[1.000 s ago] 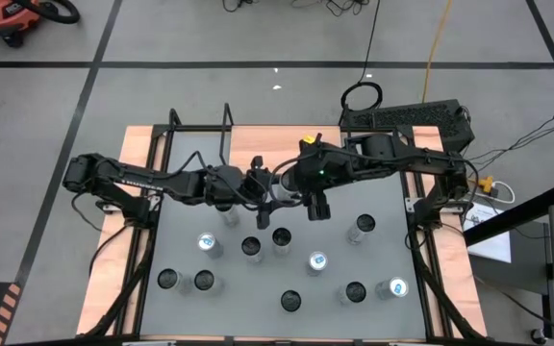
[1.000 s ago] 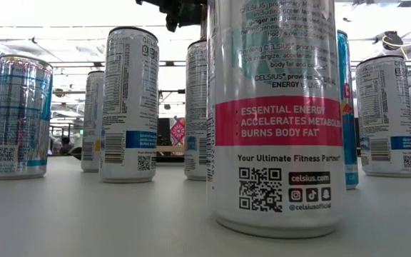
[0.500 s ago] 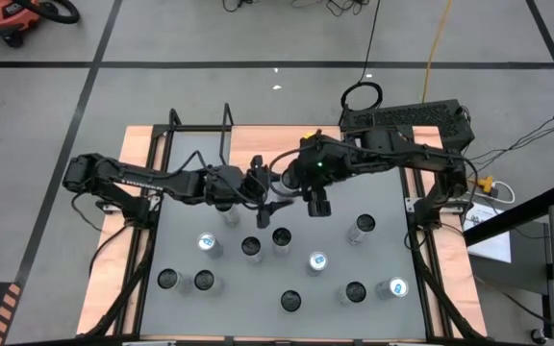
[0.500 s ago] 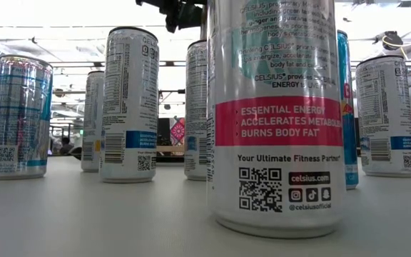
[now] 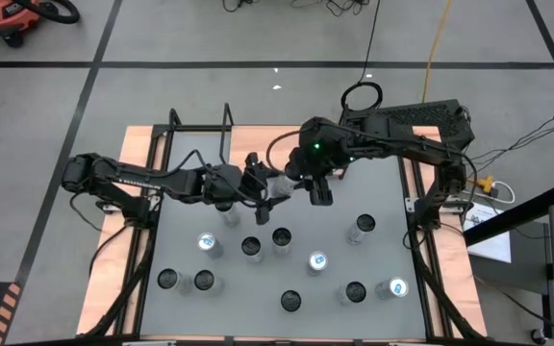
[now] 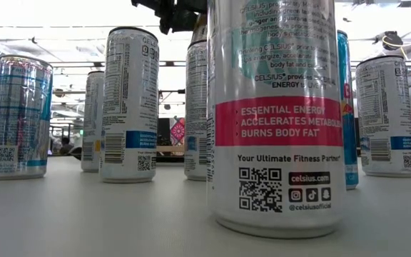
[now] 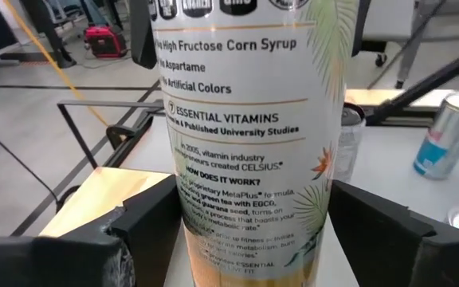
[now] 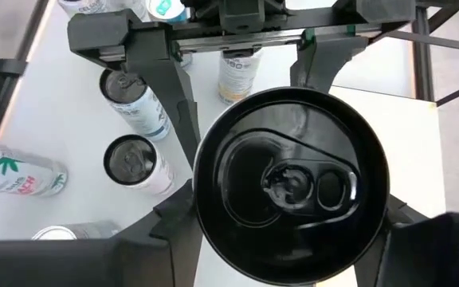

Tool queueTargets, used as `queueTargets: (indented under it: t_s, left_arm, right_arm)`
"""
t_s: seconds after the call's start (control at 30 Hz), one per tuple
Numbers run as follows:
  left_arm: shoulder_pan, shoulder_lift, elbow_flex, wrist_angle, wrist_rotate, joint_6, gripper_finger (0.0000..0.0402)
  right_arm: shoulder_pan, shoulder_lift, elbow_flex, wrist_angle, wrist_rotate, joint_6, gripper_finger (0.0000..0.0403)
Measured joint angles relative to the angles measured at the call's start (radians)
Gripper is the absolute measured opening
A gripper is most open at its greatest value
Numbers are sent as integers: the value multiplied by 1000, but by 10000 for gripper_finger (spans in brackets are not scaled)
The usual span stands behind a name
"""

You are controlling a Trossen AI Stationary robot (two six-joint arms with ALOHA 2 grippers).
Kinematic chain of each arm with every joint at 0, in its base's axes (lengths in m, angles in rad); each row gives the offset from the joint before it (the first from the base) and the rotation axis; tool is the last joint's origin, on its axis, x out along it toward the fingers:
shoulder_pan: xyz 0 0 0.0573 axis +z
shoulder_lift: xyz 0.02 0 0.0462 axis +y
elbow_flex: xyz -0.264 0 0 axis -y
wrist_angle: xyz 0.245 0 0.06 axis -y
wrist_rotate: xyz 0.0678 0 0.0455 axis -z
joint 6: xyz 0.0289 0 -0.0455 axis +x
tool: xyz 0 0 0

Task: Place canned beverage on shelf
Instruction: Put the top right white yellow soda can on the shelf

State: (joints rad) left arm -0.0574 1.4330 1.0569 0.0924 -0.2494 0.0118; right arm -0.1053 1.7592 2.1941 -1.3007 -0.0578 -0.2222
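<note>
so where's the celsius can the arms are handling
High view: the Celsius can is mid-table toward the far edge, between the left gripper and right gripper, above the standing cans.

You had around the table: grey floor (image 5: 210, 38) crossed by dark lines; a red vacuum (image 5: 12, 17) at one corner; a yellow cable (image 5: 438, 43) trailing across; bright ceiling lights (image 6: 63, 21) over the room behind.
</note>
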Motion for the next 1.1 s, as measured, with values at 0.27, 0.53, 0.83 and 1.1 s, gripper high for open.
queueTargets:
  t_s: [0.27,0.53,0.83,1.1]
  left_arm:
    - [-2,0,0,24,-16,-6,300]
    - [-2,0,0,26,-64,-6,300]
    - [-2,0,0,18,-95,-25,300]
    - [-2,1,-1,-39,-122,-33,300]
  right_arm:
    - [-7,-1,0,17,-43,-1,187]
    - [-6,-1,0,17,-37,26,187]
    - [-6,-1,0,-18,5,53,187]
    - [-8,-1,-10,-43,62,68,187]
